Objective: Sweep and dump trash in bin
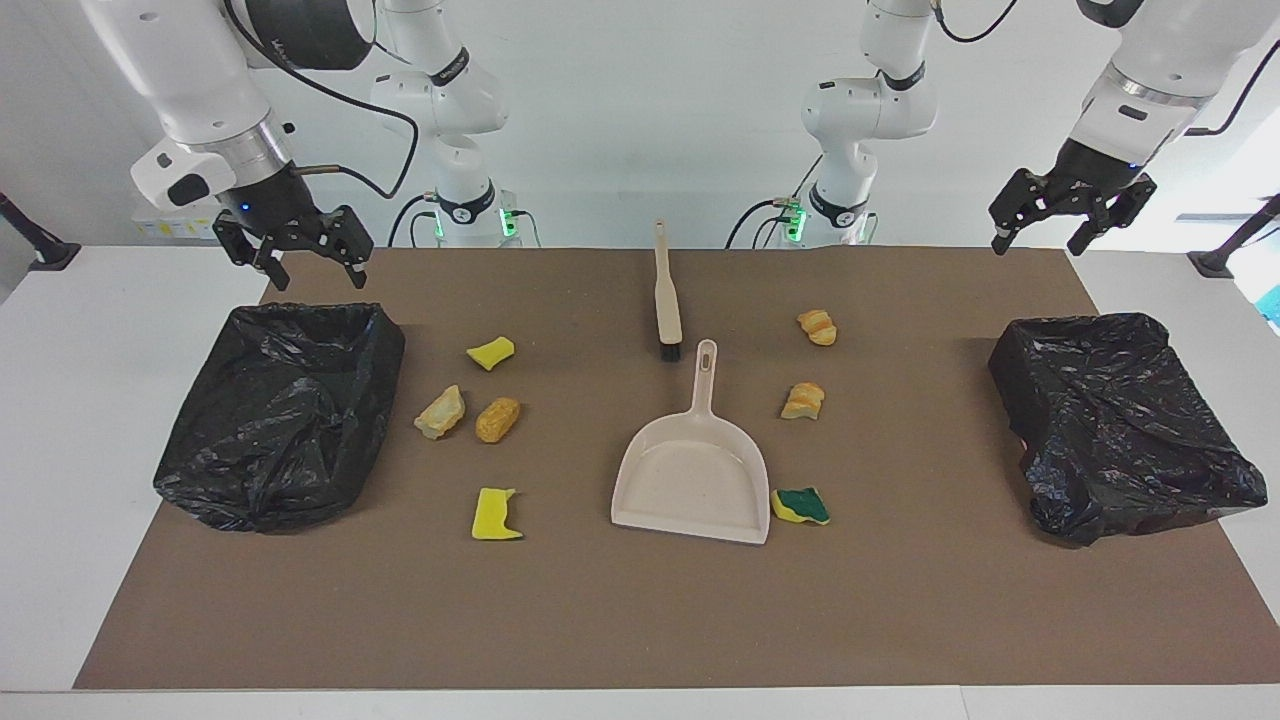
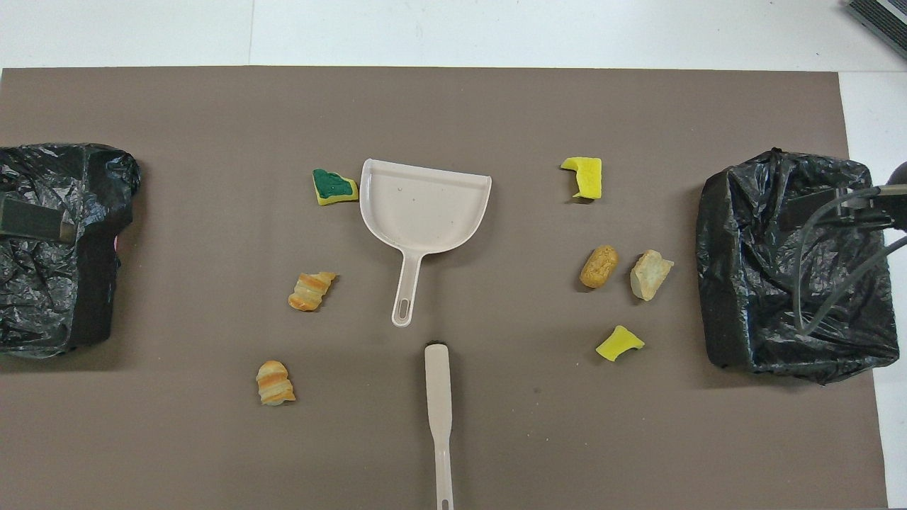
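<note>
Several trash scraps lie on the brown mat around a beige dustpan [image 1: 690, 470] and a beige hand brush [image 1: 667, 295]. Toward the right arm's end are two yellow sponge pieces [image 1: 491, 352] [image 1: 495, 514], a tan lump [image 1: 440, 412] and an orange lump [image 1: 497, 419]. Toward the left arm's end are two bread-like lumps [image 1: 818, 327] [image 1: 803, 400]. A yellow-and-green sponge [image 1: 801, 506] touches the dustpan's mouth corner. My right gripper [image 1: 315, 275] hangs open over one black-bagged bin [image 1: 250, 480]. My left gripper [image 1: 1045, 240] hangs open, raised, near the other bin [image 1: 1150, 470].
The brush [image 2: 438, 411] lies nearer the robots than the dustpan [image 2: 423, 209], handle toward them. The dustpan's handle points at the brush head. The bins [image 2: 49, 283] [image 2: 744, 283] stand at the mat's two ends. White table borders the mat.
</note>
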Controlling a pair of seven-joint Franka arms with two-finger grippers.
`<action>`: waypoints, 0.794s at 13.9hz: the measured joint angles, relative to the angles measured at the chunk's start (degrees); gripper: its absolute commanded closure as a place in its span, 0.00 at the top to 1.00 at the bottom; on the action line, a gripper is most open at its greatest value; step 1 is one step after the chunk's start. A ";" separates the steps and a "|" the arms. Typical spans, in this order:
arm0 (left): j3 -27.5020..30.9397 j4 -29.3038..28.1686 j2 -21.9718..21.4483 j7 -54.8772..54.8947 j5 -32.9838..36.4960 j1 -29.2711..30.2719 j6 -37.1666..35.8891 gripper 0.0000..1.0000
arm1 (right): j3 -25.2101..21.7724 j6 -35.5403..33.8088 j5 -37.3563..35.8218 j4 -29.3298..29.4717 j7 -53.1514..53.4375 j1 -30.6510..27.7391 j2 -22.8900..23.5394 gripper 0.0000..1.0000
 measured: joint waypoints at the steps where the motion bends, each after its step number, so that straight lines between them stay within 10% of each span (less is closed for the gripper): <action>1: 0.00 0.00 0.00 0.00 0.00 0.00 0.00 1.00 | -0.17 0.01 -0.30 0.01 0.03 -0.01 0.00 1.00; 11: -0.36 0.00 -0.01 0.06 0.00 -0.07 0.06 1.00 | -0.14 0.03 -1.67 0.01 1.29 0.06 0.00 1.00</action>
